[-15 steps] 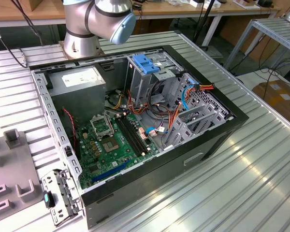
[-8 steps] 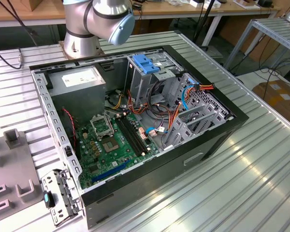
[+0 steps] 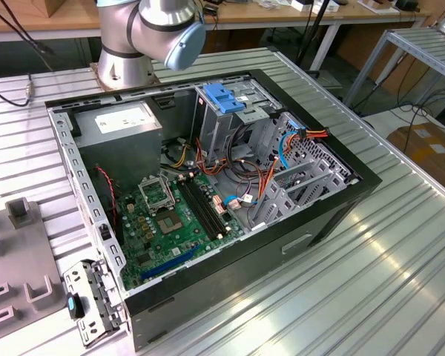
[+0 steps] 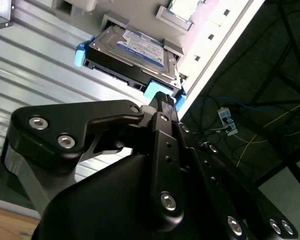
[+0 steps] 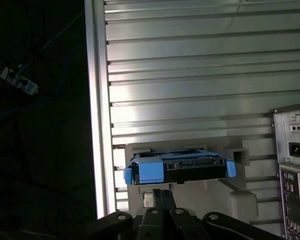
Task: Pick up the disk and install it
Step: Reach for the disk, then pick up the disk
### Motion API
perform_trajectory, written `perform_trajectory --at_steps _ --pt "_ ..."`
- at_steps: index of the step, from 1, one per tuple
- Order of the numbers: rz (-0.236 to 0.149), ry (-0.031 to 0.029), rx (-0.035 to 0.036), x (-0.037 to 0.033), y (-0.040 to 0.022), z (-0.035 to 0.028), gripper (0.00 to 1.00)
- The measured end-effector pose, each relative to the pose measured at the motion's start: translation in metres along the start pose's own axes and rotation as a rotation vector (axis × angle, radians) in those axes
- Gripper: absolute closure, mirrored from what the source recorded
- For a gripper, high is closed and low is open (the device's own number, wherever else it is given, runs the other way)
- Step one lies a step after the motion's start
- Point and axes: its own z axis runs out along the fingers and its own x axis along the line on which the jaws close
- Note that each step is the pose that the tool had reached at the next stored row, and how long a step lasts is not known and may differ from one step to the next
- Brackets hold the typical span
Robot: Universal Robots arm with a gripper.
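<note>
The disk (image 4: pixel 140 50) stands on its edge in a pale grey holder (image 5: pixel 242 197) on the ribbed metal desk (image 5: pixel 190 75), close to the desk's edge. In the second wrist view its white-and-blue label faces sideways, and blue rails (image 4: pixel 80 54) frame its sides. In the first wrist view the disk (image 5: pixel 190 167) is seen end-on, with its connector side and a blue tab toward the camera. The back of the computer case (image 5: pixel 290 170) stands well apart from it.

The claw (image 4: pixel 162 100) is closed with nothing between its tips. It points at the tabbed end of the disk, and its tips sit just short of the blue rail there. Whether they touch the rail cannot be told. In the first wrist view the claw (image 5: pixel 160 196) lines up with the disk's blue tab.

In the exterior view the computer case (image 3: pixel 74 170) lies open on the desk (image 3: pixel 356 282), in front of the arm (image 3: pixel 156 30). Inside it are a green motherboard (image 3: pixel 170 222), a grey power-supply box (image 3: pixel 122 126) and an upright metal cage (image 3: pixel 222 100) with a blue top. A small metal bracket (image 3: pixel 93 297) lies beside the case's near corner.
</note>
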Motion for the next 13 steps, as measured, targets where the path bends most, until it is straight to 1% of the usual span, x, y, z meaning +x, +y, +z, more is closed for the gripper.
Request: perform_trajectory --at_steps 13 --pt "0.0 0.0001 0.0 0.001 0.0006 0.0 0.89"
